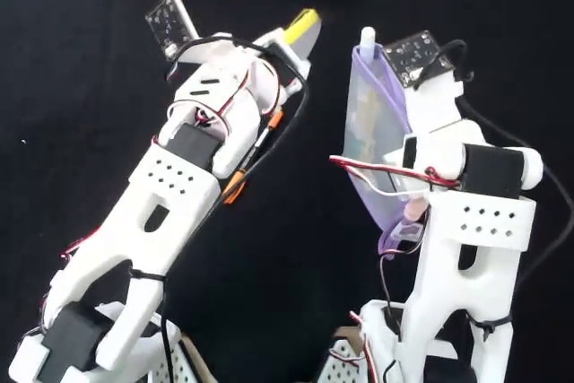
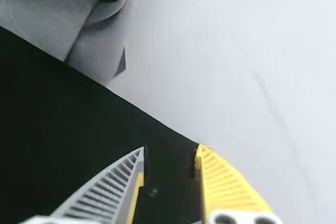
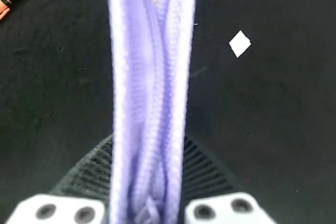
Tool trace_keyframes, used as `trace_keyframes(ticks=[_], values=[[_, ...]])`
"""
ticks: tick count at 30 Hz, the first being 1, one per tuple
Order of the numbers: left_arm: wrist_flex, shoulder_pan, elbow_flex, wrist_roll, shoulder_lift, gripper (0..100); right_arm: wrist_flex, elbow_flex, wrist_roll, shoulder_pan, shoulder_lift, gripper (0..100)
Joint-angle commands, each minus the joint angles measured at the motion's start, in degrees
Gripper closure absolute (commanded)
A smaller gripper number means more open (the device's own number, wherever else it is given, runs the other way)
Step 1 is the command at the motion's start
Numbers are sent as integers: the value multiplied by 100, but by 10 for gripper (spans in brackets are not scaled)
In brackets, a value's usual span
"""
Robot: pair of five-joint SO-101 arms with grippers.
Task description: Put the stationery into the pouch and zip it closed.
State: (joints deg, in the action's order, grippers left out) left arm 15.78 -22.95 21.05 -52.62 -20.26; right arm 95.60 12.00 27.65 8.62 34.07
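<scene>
Right jaws clamp pouch [image 3: 149, 77] by its zipper edge, upright. Left jaws slightly apart, empty. Pen [image 1: 235, 186] lies on desk [image 1: 90, 87] behind them, under the arm. Risk: pouch mouth looks narrow, so pushing pen in could twist pouch loose.

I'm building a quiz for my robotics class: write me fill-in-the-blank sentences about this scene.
The right pincer is shut on the ___ pouch.
The left pincer is open and holds ___.
The pen lies on the table beneath the ___ arm.
Missing words: purple; nothing; left.
</scene>
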Motion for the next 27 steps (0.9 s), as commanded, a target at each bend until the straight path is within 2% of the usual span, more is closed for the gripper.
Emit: trace_keyframes(ticks=[1,11,19,27], values=[[-141,-92,-435,-721,-44,838,35,-4,53,-79,171,988],[-176,-673,-382,-730,9,836,255,-40,53,-545,180,988],[-141,-848,-629,-721,914,837,229,-13,53,-510,180,988],[299,-954,-207,-360,229,838,-9,101,246,-457,171,988]])
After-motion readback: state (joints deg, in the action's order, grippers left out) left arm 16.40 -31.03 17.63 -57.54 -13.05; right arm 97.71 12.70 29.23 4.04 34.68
